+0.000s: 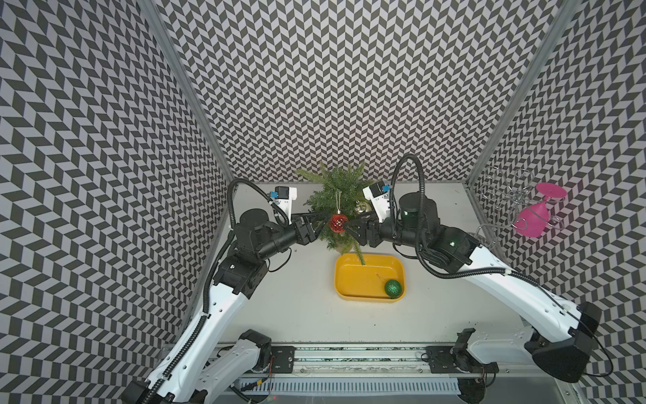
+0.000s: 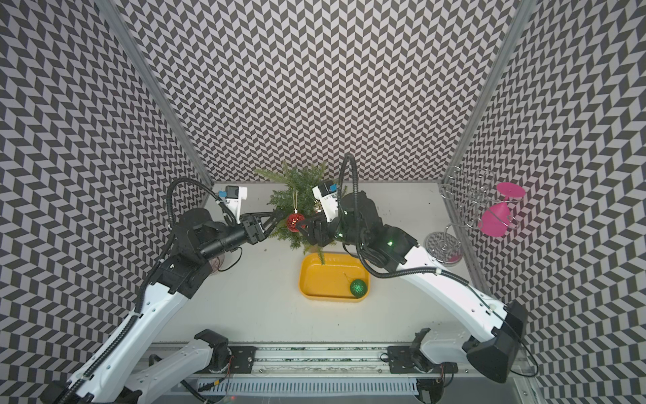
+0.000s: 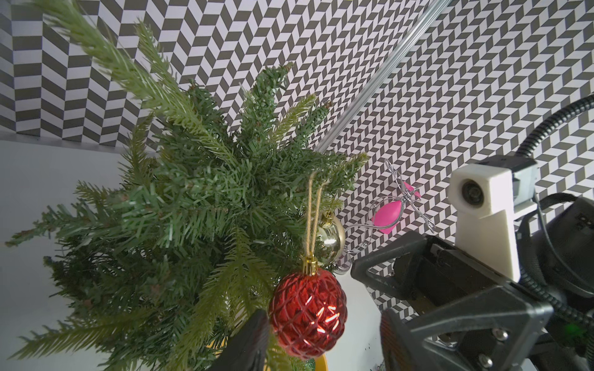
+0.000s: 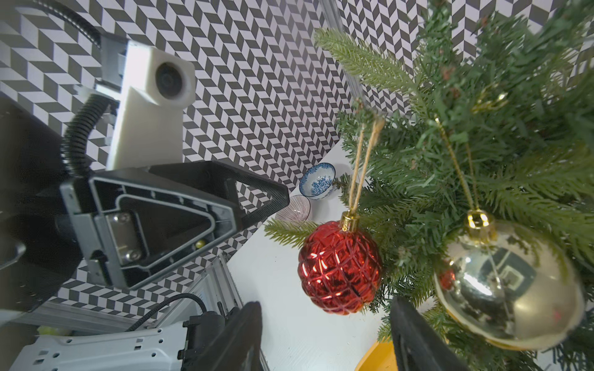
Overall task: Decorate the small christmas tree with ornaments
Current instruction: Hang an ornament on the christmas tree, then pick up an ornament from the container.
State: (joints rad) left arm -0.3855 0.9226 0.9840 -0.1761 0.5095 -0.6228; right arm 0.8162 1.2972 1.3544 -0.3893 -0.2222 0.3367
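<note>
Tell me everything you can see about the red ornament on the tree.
The red ornament is a shiny, faceted ball, plastic or glass by its look, with a diamond-grid surface and a gold cap. Its pale string loop is hooked over a branch of the small christmas tree, so it hangs upright at the foliage's edge. The right gripper faces it with fingers open, not touching.

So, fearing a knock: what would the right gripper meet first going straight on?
Likely the red bauble, hanging from the small christmas tree just ahead of the right gripper; depth unclear.
</note>
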